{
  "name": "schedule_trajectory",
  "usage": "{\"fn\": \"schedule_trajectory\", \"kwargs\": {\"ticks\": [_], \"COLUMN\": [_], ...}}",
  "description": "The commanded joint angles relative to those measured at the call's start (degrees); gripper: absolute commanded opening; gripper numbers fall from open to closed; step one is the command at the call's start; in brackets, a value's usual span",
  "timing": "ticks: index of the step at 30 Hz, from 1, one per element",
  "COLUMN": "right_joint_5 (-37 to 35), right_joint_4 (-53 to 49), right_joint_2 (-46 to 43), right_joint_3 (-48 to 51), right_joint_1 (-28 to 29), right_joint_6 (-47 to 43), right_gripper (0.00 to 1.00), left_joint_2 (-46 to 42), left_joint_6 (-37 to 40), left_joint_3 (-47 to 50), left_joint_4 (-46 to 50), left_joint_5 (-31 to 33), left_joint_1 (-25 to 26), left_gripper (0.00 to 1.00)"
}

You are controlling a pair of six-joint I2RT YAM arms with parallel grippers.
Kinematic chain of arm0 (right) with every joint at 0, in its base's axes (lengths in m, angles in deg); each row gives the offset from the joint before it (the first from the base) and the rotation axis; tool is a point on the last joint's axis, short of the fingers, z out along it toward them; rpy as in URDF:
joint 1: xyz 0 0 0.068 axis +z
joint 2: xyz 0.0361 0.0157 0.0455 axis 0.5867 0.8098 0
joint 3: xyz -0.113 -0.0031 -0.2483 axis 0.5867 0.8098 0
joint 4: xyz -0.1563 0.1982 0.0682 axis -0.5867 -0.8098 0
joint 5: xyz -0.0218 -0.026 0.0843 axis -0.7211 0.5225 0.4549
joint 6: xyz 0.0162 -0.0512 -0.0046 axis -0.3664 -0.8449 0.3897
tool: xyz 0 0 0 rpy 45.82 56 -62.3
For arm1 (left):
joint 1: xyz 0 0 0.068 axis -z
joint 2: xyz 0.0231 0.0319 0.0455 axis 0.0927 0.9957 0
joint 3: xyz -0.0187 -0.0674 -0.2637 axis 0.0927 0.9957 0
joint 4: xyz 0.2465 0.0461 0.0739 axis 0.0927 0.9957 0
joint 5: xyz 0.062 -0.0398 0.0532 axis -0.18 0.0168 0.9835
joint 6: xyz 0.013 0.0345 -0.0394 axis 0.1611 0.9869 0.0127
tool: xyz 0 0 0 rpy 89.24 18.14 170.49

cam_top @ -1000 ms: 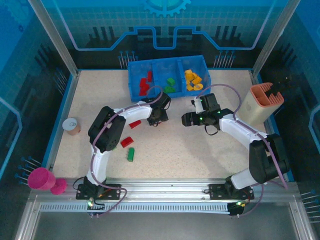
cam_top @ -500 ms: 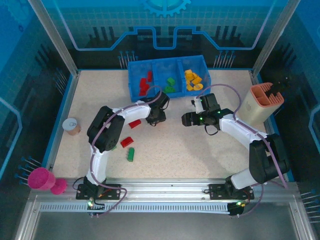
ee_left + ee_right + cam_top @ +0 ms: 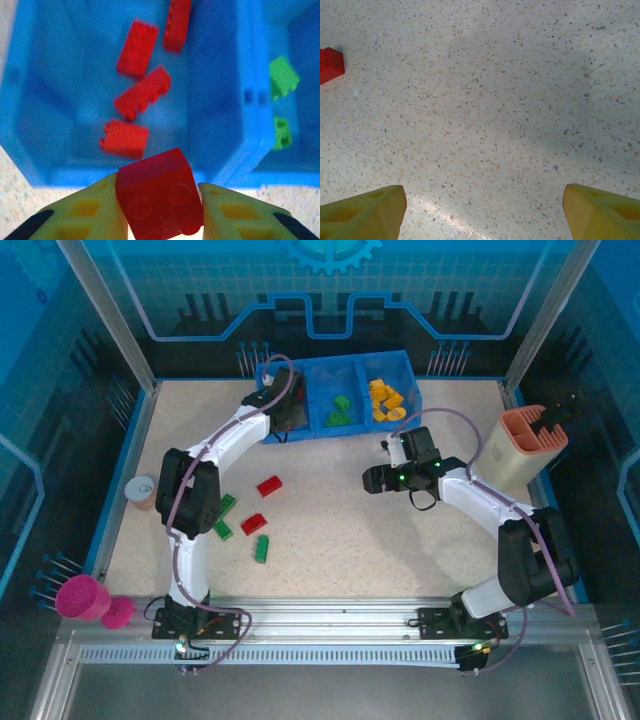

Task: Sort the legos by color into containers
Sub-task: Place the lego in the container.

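Note:
My left gripper (image 3: 159, 200) is shut on a red lego (image 3: 160, 192), held just over the near wall of the blue tray's (image 3: 30, 150) left container. Several red legos (image 3: 142, 92) lie inside that container. Green legos (image 3: 282, 75) lie beyond the divider, in the middle container (image 3: 340, 410), and orange-yellow legos (image 3: 385, 400) fill the right one. From above, the left gripper (image 3: 284, 420) sits at the tray's left front. Loose on the table are red legos (image 3: 269, 485) (image 3: 253, 523) and green legos (image 3: 261, 548) (image 3: 225, 505). My right gripper (image 3: 370, 478) (image 3: 482, 215) is open over bare table, with a red lego (image 3: 330, 64) far to its left.
A tall salmon-and-beige holder (image 3: 525, 445) stands at the right edge. A small can (image 3: 143, 492) sits by the left edge, and a pink cup (image 3: 82, 597) lies at the near left corner. Metal frame posts border the table.
The left arm swung from the table's middle up to the tray's left container, its jaws closing on a red lego. Two green legos it covered now show. The right arm stayed still.

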Motion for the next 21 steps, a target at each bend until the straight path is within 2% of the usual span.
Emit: {"fn": "schedule_trajectory", "kwargs": {"ticks": [1, 8, 13, 18, 21], "right_joint_5": [1.04, 1.84, 1.17, -0.08, -0.54], "right_joint_4": [0.44, 0.94, -0.32, -0.94, -1.25], "right_joint_2": [0.72, 2.39, 2.67, 2.04, 2.04], "right_joint_3": [-1.42, -1.81, -2.65, -3.08, -3.65], "right_joint_1": [-0.99, -1.05, -0.49, 0.33, 1.2], "right_joint_6": [-1.23, -0.97, -1.15, -0.97, -0.97], "right_gripper": [0.83, 0.83, 0.83, 0.83, 0.83], "left_joint_2": [4.57, 12.56, 16.51, 15.29, 11.07], "left_joint_6": [4.2, 7.78, 9.87, 11.43, 13.72], "left_joint_3": [-4.55, -14.0, -20.03, -21.11, -18.27], "left_joint_4": [-0.76, -4.64, -4.5, -4.11, -6.43], "left_joint_5": [2.33, 7.11, 7.53, 6.97, 6.07], "left_joint_1": [-0.77, -2.12, -2.62, -2.73, -2.65], "left_gripper": [0.34, 0.38, 0.41, 0.58, 0.67]}}
